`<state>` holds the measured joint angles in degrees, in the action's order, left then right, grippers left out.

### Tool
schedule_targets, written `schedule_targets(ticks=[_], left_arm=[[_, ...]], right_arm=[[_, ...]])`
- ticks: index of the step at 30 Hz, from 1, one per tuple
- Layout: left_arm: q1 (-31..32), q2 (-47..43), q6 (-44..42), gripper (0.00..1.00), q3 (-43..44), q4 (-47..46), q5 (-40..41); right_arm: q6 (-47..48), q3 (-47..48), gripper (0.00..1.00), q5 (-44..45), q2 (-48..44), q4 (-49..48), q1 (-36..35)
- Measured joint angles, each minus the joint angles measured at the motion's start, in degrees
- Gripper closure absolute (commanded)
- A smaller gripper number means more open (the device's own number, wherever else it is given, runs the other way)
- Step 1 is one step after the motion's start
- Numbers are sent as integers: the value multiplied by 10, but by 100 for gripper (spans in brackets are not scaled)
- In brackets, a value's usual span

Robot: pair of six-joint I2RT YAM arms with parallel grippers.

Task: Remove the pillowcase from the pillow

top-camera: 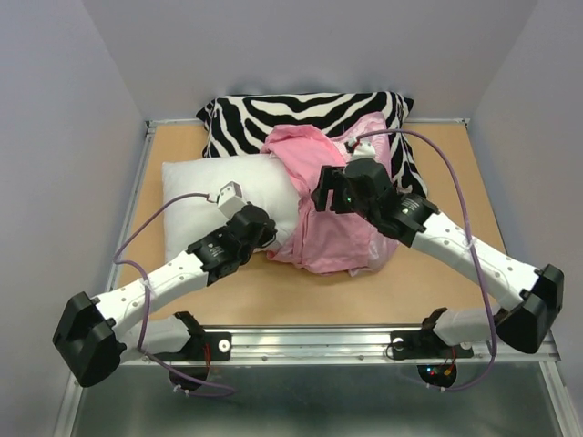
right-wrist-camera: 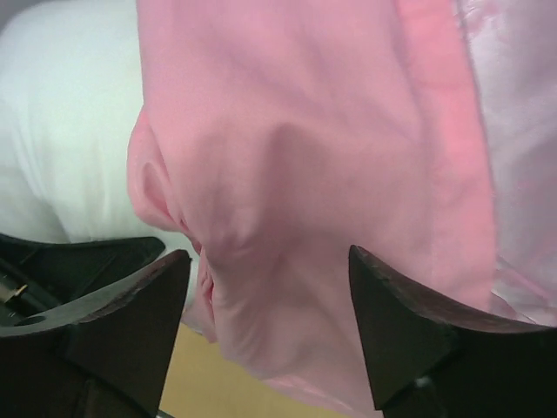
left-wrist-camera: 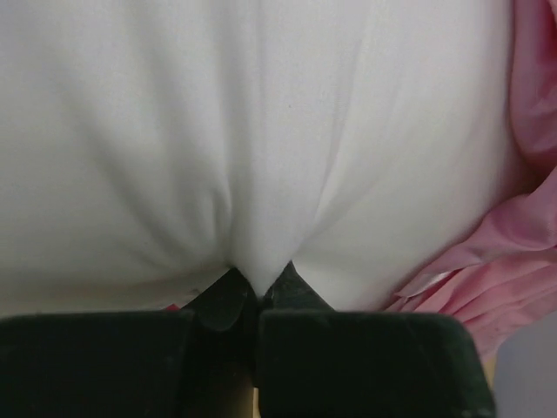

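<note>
The white pillow lies at the left of the wooden table, its right end still inside the bunched pink pillowcase. My left gripper is shut on a pinch of the pillow's white fabric at its near edge. My right gripper is open above the pillowcase, its jaws wide apart with pink satin bulging between them. The pillow also shows at the upper left of the right wrist view. Pink folds lie at the right of the left wrist view.
A black-and-white zebra-striped cushion lies at the back of the table, partly under the pillowcase. Grey walls close in the table at the back and both sides. A metal rail runs along the near edge.
</note>
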<state>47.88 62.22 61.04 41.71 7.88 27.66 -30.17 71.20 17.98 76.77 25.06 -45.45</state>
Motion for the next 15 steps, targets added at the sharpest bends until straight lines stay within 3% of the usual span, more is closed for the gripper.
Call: schedule_targets(ticks=[6, 10, 15], left_arm=[[-68, -38, -37, 100, -5, -10, -51], [-85, -70, -54, 100, -7, 0, -61], [-93, -76, -68, 100, -7, 7, -70]], right_arm=[[-1, -1, 7, 53, -95, 33, 6], [-15, -60, 5, 59, -165, 38, 64], [-27, -156, 2, 34, -179, 34, 105]])
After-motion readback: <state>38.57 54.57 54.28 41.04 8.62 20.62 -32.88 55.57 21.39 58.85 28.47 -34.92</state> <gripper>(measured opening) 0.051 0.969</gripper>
